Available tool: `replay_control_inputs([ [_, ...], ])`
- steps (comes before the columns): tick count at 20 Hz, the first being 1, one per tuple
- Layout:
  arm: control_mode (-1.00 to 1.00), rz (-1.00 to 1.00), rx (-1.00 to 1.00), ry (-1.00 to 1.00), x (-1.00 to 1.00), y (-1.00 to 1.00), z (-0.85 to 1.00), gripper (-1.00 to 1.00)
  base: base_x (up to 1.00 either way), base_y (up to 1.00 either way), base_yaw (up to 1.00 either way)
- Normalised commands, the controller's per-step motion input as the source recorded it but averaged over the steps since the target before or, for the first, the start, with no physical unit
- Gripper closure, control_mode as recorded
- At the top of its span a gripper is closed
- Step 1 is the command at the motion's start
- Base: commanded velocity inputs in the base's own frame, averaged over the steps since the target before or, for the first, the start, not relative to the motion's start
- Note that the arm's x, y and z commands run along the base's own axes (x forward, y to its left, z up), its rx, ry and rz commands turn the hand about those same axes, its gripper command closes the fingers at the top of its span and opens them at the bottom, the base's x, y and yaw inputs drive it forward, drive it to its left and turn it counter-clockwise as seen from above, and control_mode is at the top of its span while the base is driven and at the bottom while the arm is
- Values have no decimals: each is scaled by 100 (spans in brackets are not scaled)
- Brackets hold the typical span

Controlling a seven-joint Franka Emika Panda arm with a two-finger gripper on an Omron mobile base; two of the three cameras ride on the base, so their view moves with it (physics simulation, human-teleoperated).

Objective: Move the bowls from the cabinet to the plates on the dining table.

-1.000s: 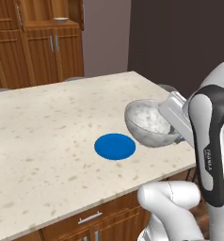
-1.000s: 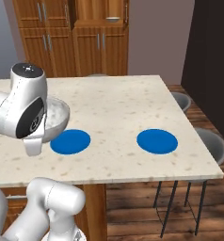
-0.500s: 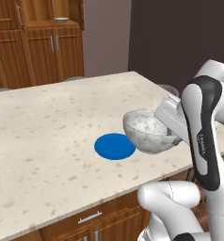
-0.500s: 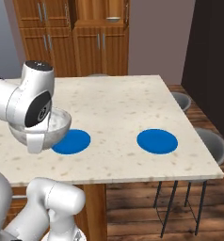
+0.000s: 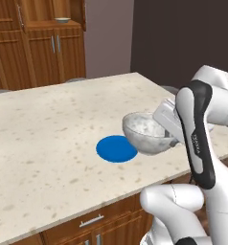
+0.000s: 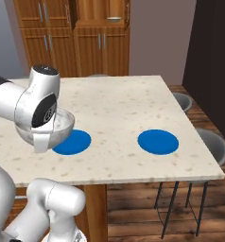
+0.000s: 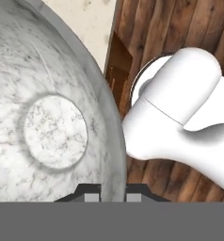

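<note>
While the white arm with dark joints bends sharply at its elbow on the right of the left base view, its two-finger gripper (image 5: 169, 139) reaches back toward the centre of the frame and carries the deep grey-white marbled bowl (image 5: 145, 133) by its rim. In the right base view the arm fills the left side of the frame, its wrist turned down over the bowl (image 6: 57, 126), which hangs just above the pale beige speckled stone dining table (image 6: 124, 108). Seen from the hand view, the gripper (image 7: 112, 192) sits at the bottom centre with its two dark fingertips (image 7: 90, 191) pinched on the bowl's wall (image 7: 52, 117), one tip inside the rim and one outside, so the fingers are clenched on the marbled bowl. The bowl floats upright, slightly tilted, beside and partly over the nearer flat round bright blue plate (image 5: 116, 148), whose right edge it overlaps in the left base view. A second blue plate (image 6: 158, 141) lies well apart, right of centre in the right base view. At the upper left of the left base view, the smaller whitish-grey bowl rests on a shelf of the tall brown wooden cabinet (image 5: 39, 48).
</note>
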Motion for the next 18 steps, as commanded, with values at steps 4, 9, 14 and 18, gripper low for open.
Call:
replay_control_inputs([
  [4,-100,0,0,0,45,16,0,100,0,0,0],
  [9,-100,0,0,-1,54,18,-3,100,0,0,0],
  [14,-100,0,0,-9,47,4,-15,100,0,0,0],
  [18,-100,0,0,-9,43,0,-18,100,0,0,0],
])
